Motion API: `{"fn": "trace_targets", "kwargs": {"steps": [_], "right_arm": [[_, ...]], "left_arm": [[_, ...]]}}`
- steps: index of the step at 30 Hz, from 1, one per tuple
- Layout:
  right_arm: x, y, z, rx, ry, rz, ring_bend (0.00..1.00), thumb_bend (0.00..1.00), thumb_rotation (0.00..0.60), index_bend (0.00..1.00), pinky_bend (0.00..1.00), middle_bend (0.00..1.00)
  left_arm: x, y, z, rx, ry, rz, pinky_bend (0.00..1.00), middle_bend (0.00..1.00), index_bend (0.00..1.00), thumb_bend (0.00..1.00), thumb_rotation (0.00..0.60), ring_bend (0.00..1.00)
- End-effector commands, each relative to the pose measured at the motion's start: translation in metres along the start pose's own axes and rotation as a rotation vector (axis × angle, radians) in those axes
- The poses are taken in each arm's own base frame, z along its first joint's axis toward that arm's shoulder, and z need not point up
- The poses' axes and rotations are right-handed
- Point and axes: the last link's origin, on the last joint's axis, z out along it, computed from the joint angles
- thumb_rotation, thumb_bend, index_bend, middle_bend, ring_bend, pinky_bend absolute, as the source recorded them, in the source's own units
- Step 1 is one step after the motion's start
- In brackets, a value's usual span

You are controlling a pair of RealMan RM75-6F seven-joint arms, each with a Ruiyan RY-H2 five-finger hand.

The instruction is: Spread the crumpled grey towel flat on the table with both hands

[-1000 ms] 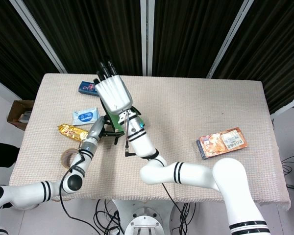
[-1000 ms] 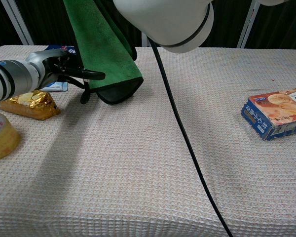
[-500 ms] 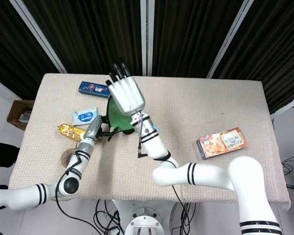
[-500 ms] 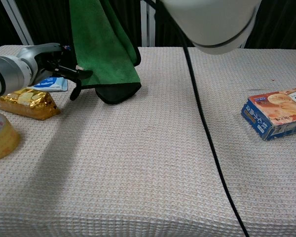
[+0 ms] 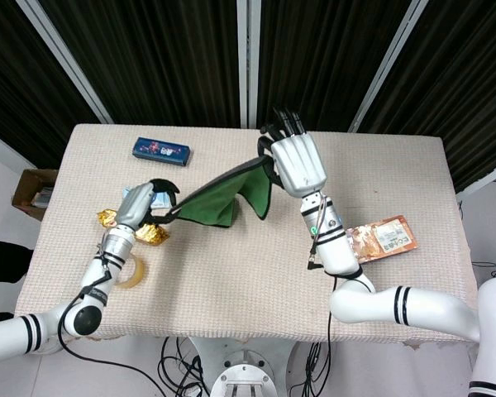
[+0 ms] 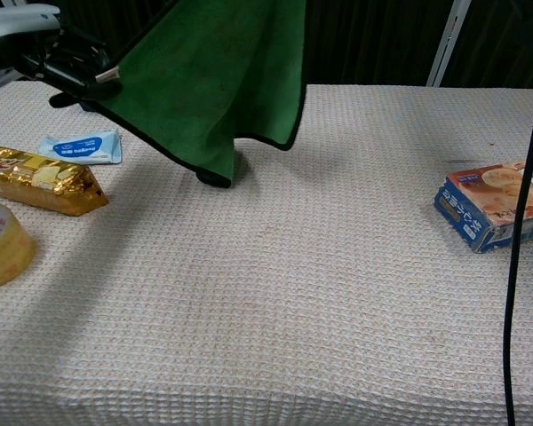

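The towel (image 5: 219,198) looks green with a dark edge. It hangs stretched in the air between my two hands. My left hand (image 5: 139,204) pinches one corner at the left, above the gold packet. My right hand (image 5: 298,163) holds the other end, raised over the table's middle back, fingers pointing away. In the chest view the towel (image 6: 213,80) drapes down from the top, and its lowest tip touches the table (image 6: 275,293). My left hand (image 6: 49,53) shows at the top left of that view; the right hand is out of that frame.
A gold packet (image 6: 40,182), a tape roll (image 6: 2,244) and a white-blue pack (image 6: 82,146) lie at the left. A blue box (image 5: 160,150) sits at the back left. An orange box (image 6: 497,204) lies at the right, with a black cable (image 6: 522,222) hanging before it.
The right hand has swung right and the left hand has drawn left and up. The towel, which hung bunched from the right hand, is now pulled out between them.
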Motion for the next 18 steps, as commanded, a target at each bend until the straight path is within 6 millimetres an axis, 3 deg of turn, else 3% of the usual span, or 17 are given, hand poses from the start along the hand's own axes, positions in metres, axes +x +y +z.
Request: {"fn": "trace_targets", "kwargs": {"steps": [1,11,15,18], "right_arm": [[-0.003,0.016,0.010,-0.041,-0.011,0.038,0.00,0.54,0.600,0.74,0.00,0.30],[-0.004,0.039,0.040,-0.030,0.075,0.158,0.00,0.54,0.600,0.74,0.00,0.30],[-0.010,0.048,0.034,0.028,0.077,0.191,0.00,0.54,0.600,0.74,0.00,0.32],[-0.024,0.058,0.020,0.073,0.004,0.168,0.00,0.54,0.600,0.74,0.00,0.32]], "left_arm": [[0.020,0.002,0.016,-0.004,0.094,0.086,0.25,0.34,0.69,0.42,0.600,0.23],[0.068,0.013,0.058,-0.026,0.357,0.114,0.24,0.34,0.69,0.42,0.600,0.23],[0.066,0.004,0.052,-0.053,0.433,0.125,0.24,0.34,0.69,0.42,0.600,0.22],[0.051,-0.010,0.039,-0.080,0.425,0.157,0.24,0.34,0.68,0.42,0.600,0.22]]}}
